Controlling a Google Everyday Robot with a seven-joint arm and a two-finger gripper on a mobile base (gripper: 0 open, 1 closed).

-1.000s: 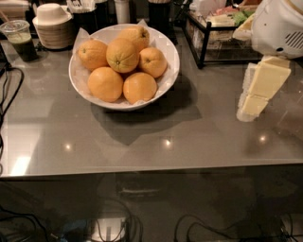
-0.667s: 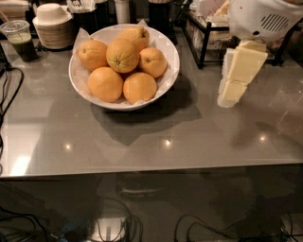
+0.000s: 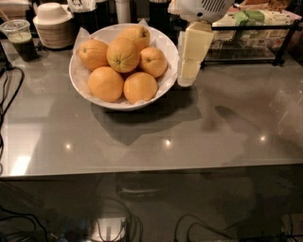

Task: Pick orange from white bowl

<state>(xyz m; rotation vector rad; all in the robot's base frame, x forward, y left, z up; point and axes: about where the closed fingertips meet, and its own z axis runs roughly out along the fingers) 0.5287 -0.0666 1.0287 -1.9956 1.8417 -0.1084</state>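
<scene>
The white bowl (image 3: 165,47), lined with crinkled paper, stands at the back left-centre of the grey table and holds several oranges. The orange (image 3: 123,55) with a dark stem dot and faint ridges lies on top of the pile in the middle. Smoother oranges lie around it, such as one at the front left (image 3: 105,83) and one at the front right (image 3: 140,87). My gripper (image 3: 185,79), cream-coloured under a white arm head (image 3: 203,8), hangs just outside the bowl's right rim, tip down well above the table. It holds nothing that I can see.
Stacked beige ribbed bowls (image 3: 53,26) and a plastic cup with a dark drink (image 3: 20,38) stand at the back left. A black wire rack (image 3: 251,35) with packets stands at the back right. Cables (image 3: 6,99) lie along the left edge. The table's front edge (image 3: 151,171) runs across.
My gripper has moved left and a little farther back, from the table's right side to the bowl's right rim. The bowl and oranges have not moved.
</scene>
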